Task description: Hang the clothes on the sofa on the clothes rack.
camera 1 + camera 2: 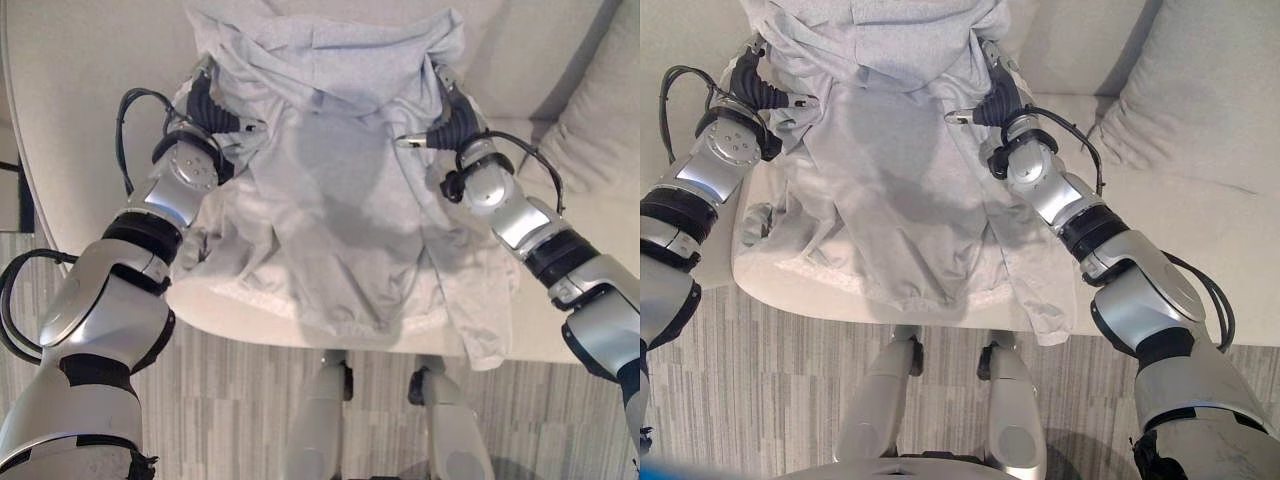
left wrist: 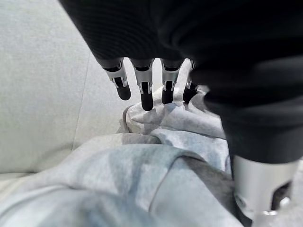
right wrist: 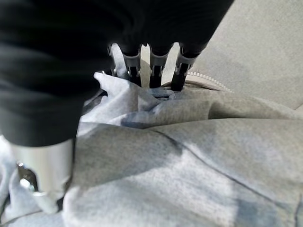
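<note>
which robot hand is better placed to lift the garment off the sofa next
Neither clearly: the left robot hand and right robot hand sit at opposite upper edges of the grey garment on the sofa, fingers in its folds. A two-handed lift looks likeliest.

There is one light grey cotton garment (image 1: 330, 200), and it lies spread over the seat of one cream fabric sofa (image 1: 90, 90). One pale grey cushion (image 1: 1215, 95) leans at the sofa's right end. Two robot hands are in view: one left hand (image 1: 205, 105) at the garment's left side and one right hand (image 1: 452, 112) at its right side
</note>
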Available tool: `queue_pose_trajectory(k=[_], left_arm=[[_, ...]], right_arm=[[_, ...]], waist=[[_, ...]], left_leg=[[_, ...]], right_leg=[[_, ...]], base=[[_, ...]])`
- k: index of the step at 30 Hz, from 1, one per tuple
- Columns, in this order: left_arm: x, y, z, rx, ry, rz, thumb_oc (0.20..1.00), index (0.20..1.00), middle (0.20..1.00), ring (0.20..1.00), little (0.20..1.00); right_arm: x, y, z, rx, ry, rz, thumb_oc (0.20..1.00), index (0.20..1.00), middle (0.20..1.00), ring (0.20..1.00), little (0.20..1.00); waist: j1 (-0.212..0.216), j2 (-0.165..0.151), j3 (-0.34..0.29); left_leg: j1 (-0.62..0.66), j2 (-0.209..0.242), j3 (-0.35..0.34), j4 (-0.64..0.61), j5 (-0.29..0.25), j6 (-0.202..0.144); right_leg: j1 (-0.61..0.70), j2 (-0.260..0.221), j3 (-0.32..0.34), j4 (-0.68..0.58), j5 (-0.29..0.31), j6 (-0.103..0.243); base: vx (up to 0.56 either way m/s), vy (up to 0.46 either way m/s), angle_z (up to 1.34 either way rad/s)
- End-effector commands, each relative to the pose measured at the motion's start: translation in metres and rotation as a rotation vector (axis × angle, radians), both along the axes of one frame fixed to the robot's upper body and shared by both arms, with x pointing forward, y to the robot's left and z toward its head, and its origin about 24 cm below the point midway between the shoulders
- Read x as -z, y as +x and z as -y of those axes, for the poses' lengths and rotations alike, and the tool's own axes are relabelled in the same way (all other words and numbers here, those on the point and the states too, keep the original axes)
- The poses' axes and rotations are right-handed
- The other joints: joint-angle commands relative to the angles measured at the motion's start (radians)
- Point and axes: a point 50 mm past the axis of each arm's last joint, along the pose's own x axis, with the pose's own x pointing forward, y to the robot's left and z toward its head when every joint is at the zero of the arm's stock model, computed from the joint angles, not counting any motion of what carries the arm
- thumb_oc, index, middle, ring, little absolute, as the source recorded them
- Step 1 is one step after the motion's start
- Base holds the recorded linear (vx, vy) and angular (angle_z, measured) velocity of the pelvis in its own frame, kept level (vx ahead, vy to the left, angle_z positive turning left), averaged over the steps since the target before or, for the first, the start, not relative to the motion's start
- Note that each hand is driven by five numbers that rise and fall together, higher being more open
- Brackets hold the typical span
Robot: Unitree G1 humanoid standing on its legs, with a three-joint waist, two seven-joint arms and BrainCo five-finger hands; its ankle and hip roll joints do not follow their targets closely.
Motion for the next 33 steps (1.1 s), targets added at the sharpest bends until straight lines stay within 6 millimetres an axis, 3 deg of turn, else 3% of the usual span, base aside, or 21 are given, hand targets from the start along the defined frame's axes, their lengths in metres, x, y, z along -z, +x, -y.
queue_pose_trajectory(k=[1, 10, 16, 27, 28, 29, 30, 31, 32, 33], left_arm=[[-0.025, -0.002, -0.010, -0.067, 0.070, 0.051, 1.000, 1.000, 1.000, 1.000, 1.000], [-0.009, 0.002, -0.010, -0.118, 0.194, -0.038, 1.000, 1.000, 1.000, 1.000, 1.000], [-0.001, 0.006, -0.001, -0.118, 0.244, -0.060, 1.000, 1.000, 1.000, 1.000, 1.000], [-0.007, 0.011, 0.015, -0.095, 0.224, -0.026, 1.000, 1.000, 1.000, 1.000, 1.000], [-0.008, 0.011, 0.016, -0.095, 0.217, -0.023, 1.000, 1.000, 1.000, 1.000, 1.000], [-0.011, 0.011, 0.018, -0.093, 0.208, -0.006, 1.000, 1.000, 1.000, 1.000, 1.000], [-0.011, 0.011, 0.018, -0.093, 0.208, -0.006, 1.000, 1.000, 1.000, 1.000, 1.000], [-0.014, 0.011, 0.019, -0.090, 0.197, 0.007, 0.878, 0.878, 0.878, 0.878, 0.878], [-0.015, 0.010, 0.019, -0.086, 0.190, 0.015, 0.200, 0.200, 0.200, 0.200, 0.200], [-0.017, 0.010, 0.021, -0.081, 0.185, 0.030, 0.200, 0.200, 0.200, 0.200, 0.200]], right_arm=[[-0.003, 0.001, -0.020, -0.071, -0.034, -0.017, 1.000, 1.000, 1.000, 1.000, 1.000], [0.006, 0.002, -0.024, -0.060, -0.055, -0.029, 1.000, 1.000, 1.000, 1.000, 1.000], [0.007, 0.005, -0.015, 0.037, -0.140, 0.019, 1.000, 1.000, 1.000, 1.000, 1.000], [-0.005, 0.002, -0.013, 0.118, -0.162, 0.131, 1.000, 1.000, 1.000, 1.000, 1.000], [-0.006, 0.002, -0.014, 0.114, -0.158, 0.135, 0.511, 0.511, 0.511, 0.511, 0.511], [-0.008, 0.000, -0.015, 0.111, -0.143, 0.149, 0.200, 0.200, 0.200, 0.200, 0.200], [-0.008, 0.000, -0.015, 0.111, -0.143, 0.149, 0.200, 0.200, 0.200, 0.200, 0.200], [-0.008, -0.001, -0.015, 0.104, -0.131, 0.152, 0.200, 0.200, 0.200, 0.200, 0.200], [-0.008, -0.001, -0.015, 0.102, -0.121, 0.154, 0.200, 0.200, 0.200, 0.200, 0.200], [-0.009, -0.002, -0.016, 0.097, -0.113, 0.160, 0.200, 0.200, 0.200, 0.200, 0.200]], waist=[[0.025, -0.021, -0.027], [0.023, -0.026, -0.020], [0.015, -0.027, -0.014], [0.001, -0.033, -0.009], [0.001, -0.034, -0.009], [-0.002, -0.036, -0.008], [-0.002, -0.036, -0.009], [-0.003, -0.037, -0.009], [-0.004, -0.037, -0.008], [-0.005, -0.038, -0.008]], left_leg=[[0.020, -0.051, 0.025, 0.017, -0.040, -0.053], [0.020, -0.052, 0.025, 0.017, -0.040, -0.051], [0.019, -0.051, 0.028, 0.017, -0.043, -0.048], [0.005, -0.051, 0.028, 0.017, -0.043, -0.044], [0.003, -0.051, 0.028, 0.017, -0.043, -0.044], [0.001, -0.050, 0.027, 0.017, -0.043, -0.044], [0.001, -0.050, 0.027, 0.017, -0.043, -0.044], [0.001, -0.049, 0.028, 0.017, -0.043, -0.044], [0.002, -0.049, 0.028, 0.017, -0.043, -0.044], [0.004, -0.049, 0.028, 0.017, -0.044, -0.044]], right_leg=[[-0.074, -0.042, 0.060, 0.011, 0.033, 0.147], [-0.073, -0.040, 0.063, 0.011, 0.032, 0.146], [-0.077, -0.042, 0.064, 0.011, 0.033, 0.147], [-0.097, -0.040, 0.068, 0.011, 0.035, 0.145], [-0.099, -0.040, 0.068, 0.011, 0.034, 0.144], [-0.100, -0.040, 0.070, 0.011, 0.035, 0.144], [-0.100, -0.040, 0.070, 0.011, 0.035, 0.144], [-0.100, -0.039, 0.072, 0.011, 0.035, 0.144], [-0.099, -0.039, 0.072, 0.011, 0.034, 0.143], [-0.098, -0.039, 0.073, 0.011, 0.035, 0.143]], base=[[0.00, 0.000, 0.00], [0.00, 0.000, 0.00], [0.00, 0.000, 0.00], [0.00, 0.000, 0.00], [0.00, 0.000, 0.00], [0.00, 0.000, 0.00], [0.00, 0.000, 0.00], [0.00, 0.000, 0.00], [0.00, 0.000, 0.00], [0.00, 0.000, 0.00]])
